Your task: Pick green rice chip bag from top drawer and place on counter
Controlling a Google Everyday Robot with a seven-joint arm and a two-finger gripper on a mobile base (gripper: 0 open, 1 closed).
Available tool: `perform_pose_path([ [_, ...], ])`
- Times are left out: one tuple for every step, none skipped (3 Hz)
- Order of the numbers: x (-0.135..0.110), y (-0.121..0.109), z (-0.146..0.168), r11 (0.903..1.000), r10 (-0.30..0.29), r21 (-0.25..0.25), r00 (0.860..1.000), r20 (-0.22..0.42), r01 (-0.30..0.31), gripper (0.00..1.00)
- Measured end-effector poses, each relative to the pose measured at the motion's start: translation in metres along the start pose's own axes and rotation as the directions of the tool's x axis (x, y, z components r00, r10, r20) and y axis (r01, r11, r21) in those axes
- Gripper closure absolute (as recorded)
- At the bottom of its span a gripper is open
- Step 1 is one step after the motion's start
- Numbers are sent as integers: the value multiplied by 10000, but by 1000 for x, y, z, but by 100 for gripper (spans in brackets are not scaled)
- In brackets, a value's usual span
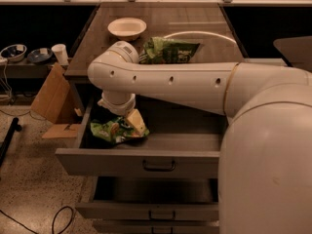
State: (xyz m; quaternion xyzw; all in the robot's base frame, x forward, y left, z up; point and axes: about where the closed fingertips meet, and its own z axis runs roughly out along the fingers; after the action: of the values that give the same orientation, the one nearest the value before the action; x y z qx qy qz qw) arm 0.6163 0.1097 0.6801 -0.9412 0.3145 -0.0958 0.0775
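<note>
In the camera view, the top drawer (141, 161) stood pulled out, and the chip bag (111, 129) lay crumpled on its floor at the left end, near the front wall. The gripper (133, 125) was down inside the drawer at the bag's right edge, its pale tip touching or overlapping the foil. Whether it was spread or clamped, and whether it had any foil in it, could not be told. To do this step well, the grasp probably needed to take a good fold of the bag, not just a loose corner, since thin crinkled foil would likely slip or tear free. The lift should then go straight up until the bag cleared the front wall, and only after that swing back toward the counter (195, 21). There a bowl (126, 28) and a darker bag (170, 50) took up the near middle, so the bare wood to the right looked the safer landing spot. The arm (170, 79) crossed the picture and hid the drawer's back and part of the counter's front edge. The robot's body cut off the drawer's right end. The bag's underside and its contact with the tip were in shadow.
</note>
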Motion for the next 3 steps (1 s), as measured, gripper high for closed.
perform_pose_path([
  [0,-4,13,9998,-74,-160,10000,39,75,0],
  [1,-2,25,9995,-14,-318,9998,208,21,0],
  [-3,4,36,9986,-68,-527,9992,384,88,0],
])
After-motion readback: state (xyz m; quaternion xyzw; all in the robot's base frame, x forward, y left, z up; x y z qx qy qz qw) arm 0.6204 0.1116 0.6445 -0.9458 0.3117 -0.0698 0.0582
